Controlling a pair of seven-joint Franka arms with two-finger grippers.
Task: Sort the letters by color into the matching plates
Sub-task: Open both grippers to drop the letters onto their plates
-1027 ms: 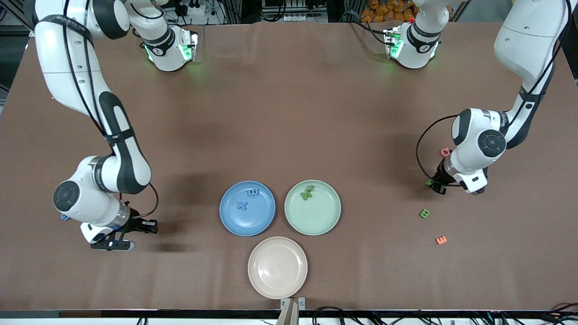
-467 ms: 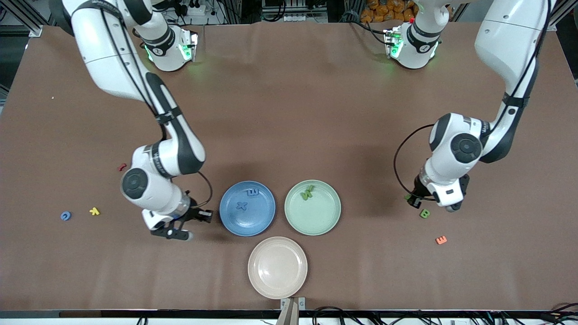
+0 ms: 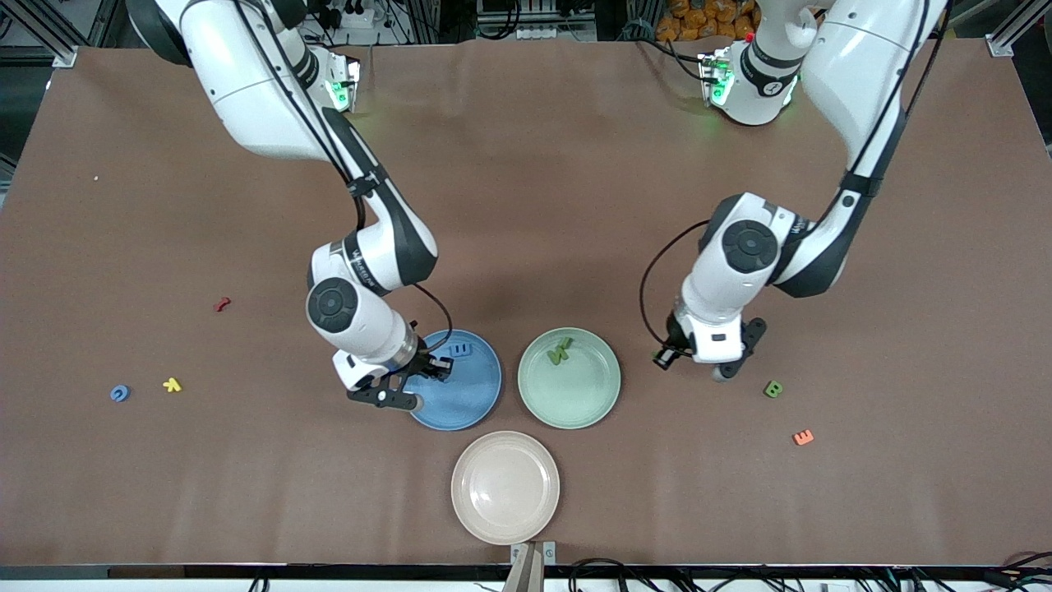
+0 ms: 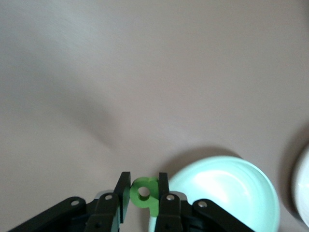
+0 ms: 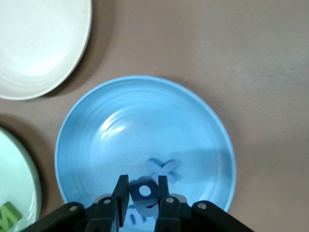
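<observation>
Both carries are at the delivery stage. My right gripper (image 5: pixel 143 193) is clamped on a blue letter (image 5: pixel 144 189) and hangs over the blue plate (image 3: pixel 477 403), well inside its rim. Two blue letters already lie in that plate; the X-shaped one (image 5: pixel 163 168) shows just beside my held piece in the right wrist view.

My left gripper (image 4: pixel 144 193) pinches a green letter (image 4: pixel 145 191) with a round hole. It is over bare table (image 3: pixel 575 205) just beside the green plate (image 3: pixel 604 403), on the side toward the left arm's end, not yet over the rim. One green letter (image 3: pixel 560 353) sits in that plate.

Next, as I judge it: right lowers a little and lets go where it is. Left must first travel in over the green plate's floor, then let go.

Away from the green plate, toward the left arm's end: green B (image 3: pixel 773 389) and orange E (image 3: pixel 803 437) on the table. Toward the right arm's end: red (image 3: pixel 221 304), yellow (image 3: pixel 172 384) and blue (image 3: pixel 120 393) pieces. The beige plate (image 3: pixel 505 526) holds nothing.
</observation>
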